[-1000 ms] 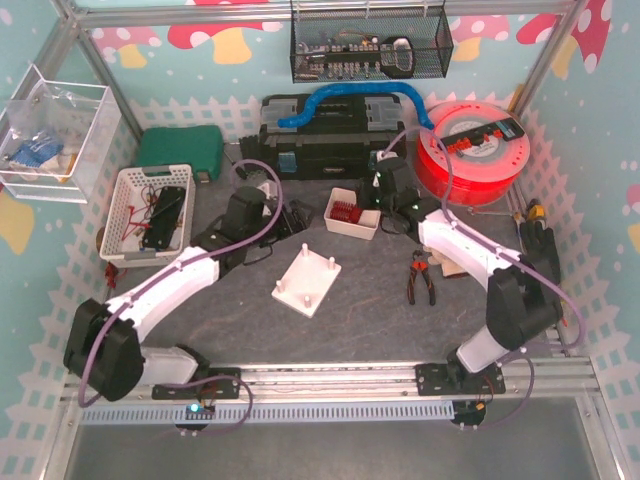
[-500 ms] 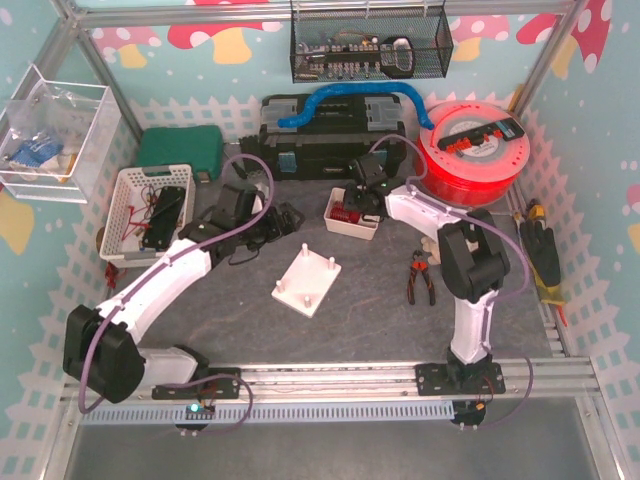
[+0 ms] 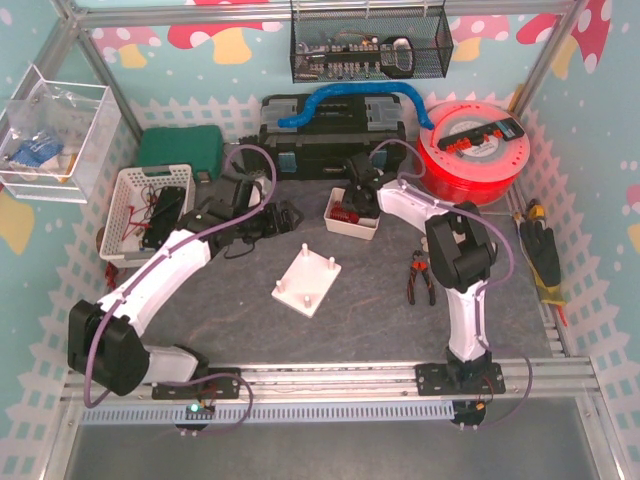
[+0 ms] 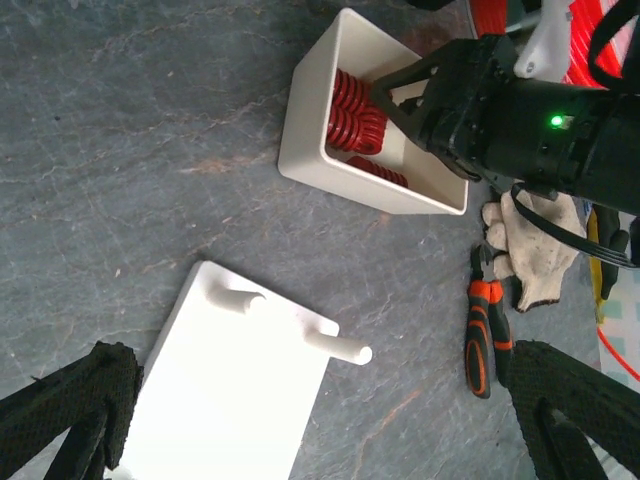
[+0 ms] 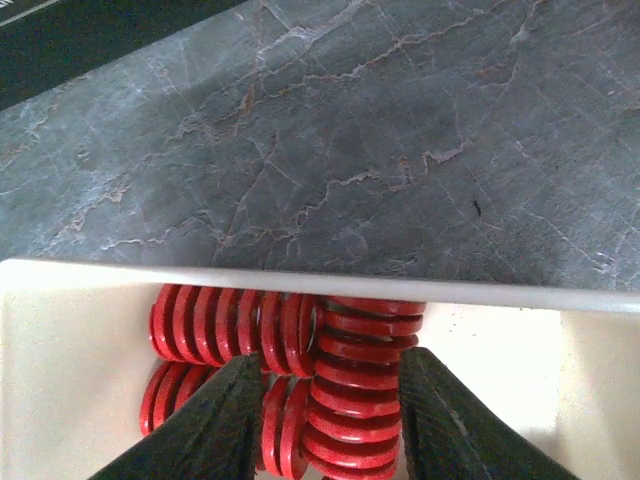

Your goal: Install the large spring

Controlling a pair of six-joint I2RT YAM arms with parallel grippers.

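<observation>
A white bin (image 3: 341,228) (image 4: 310,120) at the back centre holds several red springs (image 4: 350,110). My right gripper (image 3: 358,200) (image 5: 330,360) reaches down into it. Its fingers (image 5: 215,420) straddle a large red spring (image 5: 362,400) that lies end-on; the right finger touches the coils, while the left stands a little off, so the jaws are open. The white base plate (image 3: 307,280) (image 4: 230,390) with upright pegs (image 4: 338,346) lies mid-table. My left gripper (image 3: 278,218) (image 4: 320,420) hovers wide open and empty above the plate's back-left.
Orange-handled pliers (image 3: 418,277) (image 4: 485,320) and a white glove (image 4: 530,250) lie right of the plate. A black toolbox (image 3: 330,140) and red filament spool (image 3: 470,150) stand at the back. A white basket (image 3: 148,215) and green case (image 3: 180,152) sit back left.
My right arm has swung left from beside the bin and dipped its gripper into it, jaws narrowing around a spring. The left arm has drawn slightly back and left, still open.
</observation>
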